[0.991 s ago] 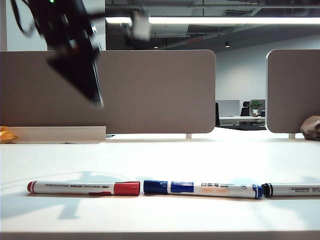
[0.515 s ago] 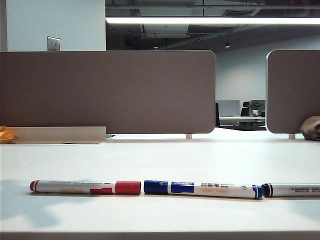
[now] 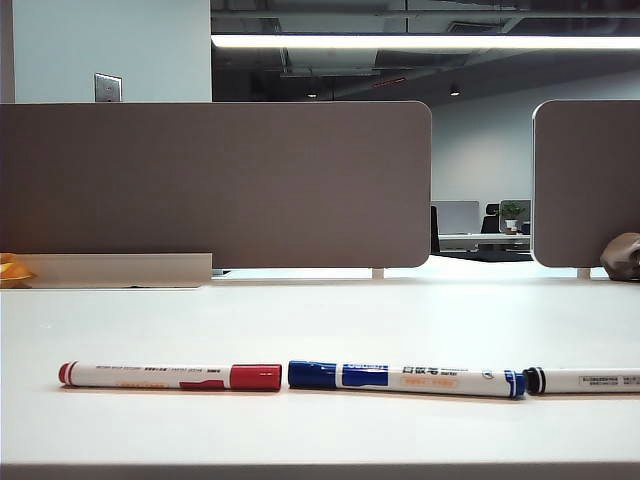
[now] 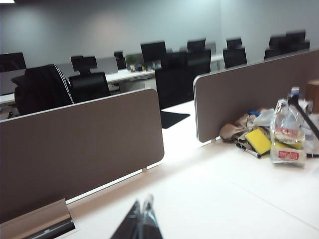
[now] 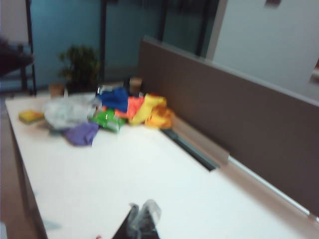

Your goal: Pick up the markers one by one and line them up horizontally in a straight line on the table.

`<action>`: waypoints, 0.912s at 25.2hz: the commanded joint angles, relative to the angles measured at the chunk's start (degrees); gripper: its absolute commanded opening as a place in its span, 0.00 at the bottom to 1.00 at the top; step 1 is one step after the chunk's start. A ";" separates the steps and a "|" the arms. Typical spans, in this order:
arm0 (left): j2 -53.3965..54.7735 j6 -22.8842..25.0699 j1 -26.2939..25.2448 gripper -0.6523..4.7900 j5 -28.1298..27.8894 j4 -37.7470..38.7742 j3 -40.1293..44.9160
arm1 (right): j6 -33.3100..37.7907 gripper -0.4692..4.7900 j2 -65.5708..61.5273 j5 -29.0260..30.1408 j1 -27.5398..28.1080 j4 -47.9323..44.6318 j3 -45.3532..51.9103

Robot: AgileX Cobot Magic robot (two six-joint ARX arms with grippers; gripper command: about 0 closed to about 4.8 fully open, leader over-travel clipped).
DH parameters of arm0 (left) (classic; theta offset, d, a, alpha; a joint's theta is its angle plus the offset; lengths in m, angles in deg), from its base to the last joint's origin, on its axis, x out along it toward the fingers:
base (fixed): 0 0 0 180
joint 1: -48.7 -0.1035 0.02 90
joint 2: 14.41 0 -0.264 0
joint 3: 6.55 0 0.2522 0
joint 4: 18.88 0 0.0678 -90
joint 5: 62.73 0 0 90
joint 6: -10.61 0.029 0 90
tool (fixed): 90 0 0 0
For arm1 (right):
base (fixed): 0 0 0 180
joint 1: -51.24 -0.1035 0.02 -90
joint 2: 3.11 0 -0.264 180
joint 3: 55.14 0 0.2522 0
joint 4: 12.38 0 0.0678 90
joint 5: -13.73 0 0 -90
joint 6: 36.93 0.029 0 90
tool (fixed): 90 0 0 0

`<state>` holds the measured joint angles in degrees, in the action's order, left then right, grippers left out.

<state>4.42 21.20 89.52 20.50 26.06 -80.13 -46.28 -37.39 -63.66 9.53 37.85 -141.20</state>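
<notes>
Markers (image 3: 350,377) end-to-end: red, blue, black; left claw (image 4: 141,219), right claw (image 5: 141,218) together.

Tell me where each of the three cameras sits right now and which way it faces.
Exterior view: low at the table edge, facing the grey-brown partition panels; red-capped marker, blue-capped marker and black-capped marker lie in a row; no arm shows.
Left wrist view: raised, facing partitions and office chairs; shut left gripper tips show.
Right wrist view: raised, facing a pile of coloured cloths; shut right gripper tips show.
Shared: both wrist views show the white table and partitions.
</notes>
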 commanded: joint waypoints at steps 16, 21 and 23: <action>-14.21 -7.72 -0.04 0.11 0.74 -1.75 23.85 | 5.35 0.08 21.90 -6.69 -0.04 -15.41 30.08; -14.23 -9.38 -0.04 0.11 2.49 -9.55 33.14 | 8.79 0.08 25.38 -6.75 -0.04 -20.35 38.64; -14.23 -11.10 -0.07 0.11 3.48 -12.50 36.94 | 9.49 0.08 26.23 -7.34 -0.04 -22.77 41.99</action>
<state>-9.77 11.62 89.52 22.97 16.46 -44.45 -37.58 -11.31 -70.27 9.51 17.98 -100.24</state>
